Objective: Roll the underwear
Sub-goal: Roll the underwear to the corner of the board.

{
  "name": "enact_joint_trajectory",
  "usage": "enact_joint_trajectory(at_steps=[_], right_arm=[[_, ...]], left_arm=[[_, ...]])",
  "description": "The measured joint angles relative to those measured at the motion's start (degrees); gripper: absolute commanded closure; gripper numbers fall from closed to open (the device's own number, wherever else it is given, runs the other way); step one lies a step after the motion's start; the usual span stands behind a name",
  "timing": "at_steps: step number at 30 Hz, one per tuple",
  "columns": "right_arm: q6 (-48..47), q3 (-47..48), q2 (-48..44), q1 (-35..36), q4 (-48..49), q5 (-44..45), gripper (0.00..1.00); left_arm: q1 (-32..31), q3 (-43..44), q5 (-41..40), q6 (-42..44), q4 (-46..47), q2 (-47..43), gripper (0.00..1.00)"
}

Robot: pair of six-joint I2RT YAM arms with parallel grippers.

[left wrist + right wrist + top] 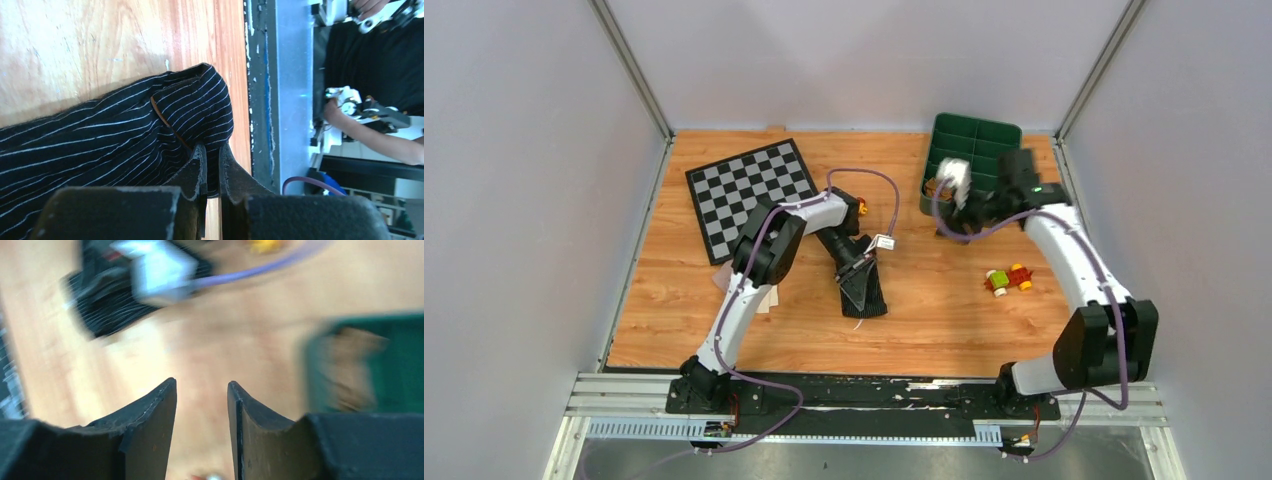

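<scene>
The black pin-striped underwear (870,296) (100,150) lies mid-table as a narrow folded strip. My left gripper (857,272) (212,150) is shut on a fold at its near end, with cloth pinched between the jaws. Over by the green bin (976,136) (400,340), my right gripper (944,192) (201,385) stands open with nothing between its fingers. A blurred tan-brown cloth (350,365) sits inside the bin's near compartment. A pale cloth (769,298) peeks out from under the left arm. The black underwear (105,300) also shows far off in the right wrist view.
A checkerboard mat (749,195) lies at the back left. Small coloured toy pieces (1009,280) sit on the wood right of centre. Grey walls close in the table on three sides, and a metal rail (864,410) runs along the near edge.
</scene>
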Motion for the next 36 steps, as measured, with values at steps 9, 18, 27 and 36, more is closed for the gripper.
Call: enact_joint_trajectory(at_steps=[9, 18, 27, 36], right_arm=[[-7.30, -25.31, -4.72, 29.11, 3.08, 5.25, 0.46], [-6.88, -25.77, 2.47, 41.35, 17.49, 9.70, 0.44], [-5.46, -26.51, 6.49, 42.58, 22.73, 14.67, 0.49], [-6.49, -25.73, 10.78, 43.28, 22.12, 14.19, 0.74]], left_arm=[[1.66, -1.44, 3.41, 0.15, -2.03, 1.77, 1.00], [1.88, -1.22, 4.20, -0.28, -2.73, 2.64, 1.00], [1.90, -1.40, 4.31, -0.35, -2.60, 2.64, 1.00], [1.90, -1.40, 4.13, -2.16, -1.86, 2.64, 1.00]])
